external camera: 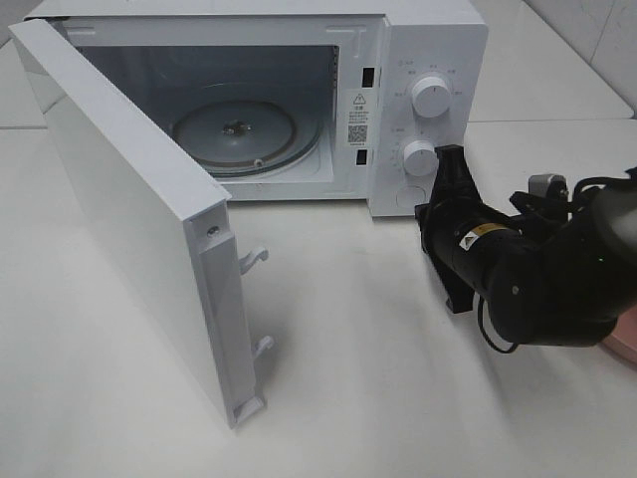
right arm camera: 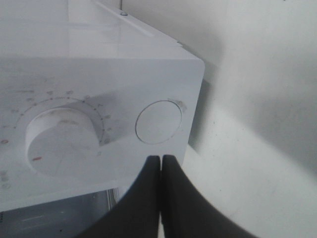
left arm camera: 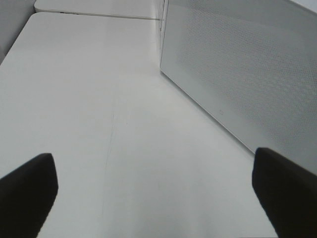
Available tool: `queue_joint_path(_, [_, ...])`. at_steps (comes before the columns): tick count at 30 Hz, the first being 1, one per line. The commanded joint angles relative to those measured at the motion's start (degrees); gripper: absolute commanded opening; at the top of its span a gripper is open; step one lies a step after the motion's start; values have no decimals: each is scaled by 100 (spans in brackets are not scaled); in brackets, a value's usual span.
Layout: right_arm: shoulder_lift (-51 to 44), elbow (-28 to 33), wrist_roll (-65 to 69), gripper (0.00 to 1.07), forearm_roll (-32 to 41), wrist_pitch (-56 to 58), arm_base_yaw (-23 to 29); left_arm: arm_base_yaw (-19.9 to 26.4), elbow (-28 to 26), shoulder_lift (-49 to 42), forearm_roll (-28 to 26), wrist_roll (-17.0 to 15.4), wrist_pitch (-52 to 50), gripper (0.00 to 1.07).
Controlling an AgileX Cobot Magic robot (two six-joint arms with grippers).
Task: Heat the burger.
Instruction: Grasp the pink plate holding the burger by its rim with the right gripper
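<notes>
Right pincer is pressed together, the microwave's round button just ahead of its tips, the lower knob beside that. Left pincer stands apart over the desk. The burger is out of sight.

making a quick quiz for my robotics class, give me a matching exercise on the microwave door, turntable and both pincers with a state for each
1 microwave door
2 turntable
3 left pincer
4 right pincer

a shut, tips by the round button
b jaws wide apart over the table
c swung open
d inside the microwave, nothing on it

Pairs: 1-c, 2-d, 3-b, 4-a
</notes>
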Motion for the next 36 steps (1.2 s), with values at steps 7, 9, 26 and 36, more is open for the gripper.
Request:
queue_joint_path(7, [-1209,682,-905,0,-453,1077,0,6,0,-29,-29,-40,11,100])
queue_joint_path(9, [-1358,728,-1083,0,-453,1261,-11,6,0,-29,-29,-40,11,100])
queue_joint_path(26, [-3449,728,-5220,1,-458,4773,-11,6,0,-29,-29,-40,11,100])
queue_joint_path(36, [-3759,275,-5867,3,-1851,7099,-602,6,0,-29,-29,-40,11,100])
